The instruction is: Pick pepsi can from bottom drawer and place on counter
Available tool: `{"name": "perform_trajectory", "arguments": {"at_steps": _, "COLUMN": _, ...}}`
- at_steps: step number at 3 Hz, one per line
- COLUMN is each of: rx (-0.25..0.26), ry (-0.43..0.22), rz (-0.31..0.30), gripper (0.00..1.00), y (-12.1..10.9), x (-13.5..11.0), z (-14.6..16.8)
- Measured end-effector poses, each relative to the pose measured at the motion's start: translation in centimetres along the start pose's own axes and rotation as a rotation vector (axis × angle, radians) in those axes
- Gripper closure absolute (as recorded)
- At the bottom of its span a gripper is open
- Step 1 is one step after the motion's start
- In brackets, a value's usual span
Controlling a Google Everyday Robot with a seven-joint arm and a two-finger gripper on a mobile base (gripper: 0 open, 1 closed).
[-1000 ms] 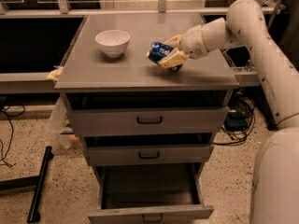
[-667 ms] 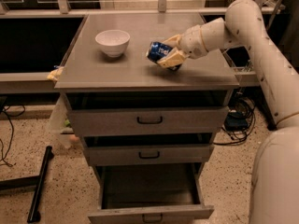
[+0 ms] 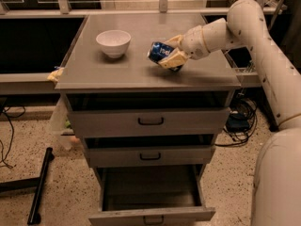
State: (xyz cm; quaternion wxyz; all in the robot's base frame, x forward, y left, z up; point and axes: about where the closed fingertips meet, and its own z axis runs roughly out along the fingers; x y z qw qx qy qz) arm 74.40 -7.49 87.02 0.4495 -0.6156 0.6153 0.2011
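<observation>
The arm (image 3: 263, 55) reaches in from the right over the counter (image 3: 141, 76), and its end effector (image 3: 167, 52) is opening around the pepsi can (image 3: 157, 51), one pale finger above and one below it. The pepsi can sits tilted, low over the right half of the counter; whether it touches the surface cannot be told. A white bowl (image 3: 113, 42) stands upright, well apart to its left. Below, the bottom drawer (image 3: 150, 214) is pulled out, dark inside. The two upper drawers (image 3: 150, 122) are partly open.
</observation>
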Motion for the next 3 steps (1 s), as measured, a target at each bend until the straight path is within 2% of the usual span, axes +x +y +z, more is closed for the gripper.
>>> {"name": "perform_trajectory", "arguments": {"at_steps": 1, "rx": 0.0, "ry": 0.0, "rz": 0.0, "gripper": 0.16, "y": 0.0, "x": 0.0, "z": 0.0}}
{"name": "perform_trajectory", "arguments": {"at_steps": 2, "rx": 0.0, "ry": 0.0, "rz": 0.0, "gripper": 0.0, "y": 0.0, "x": 0.0, "z": 0.02}}
{"name": "perform_trajectory", "arguments": {"at_steps": 3, "rx": 0.0, "ry": 0.0, "rz": 0.0, "gripper": 0.0, "y": 0.0, "x": 0.0, "z": 0.02}}
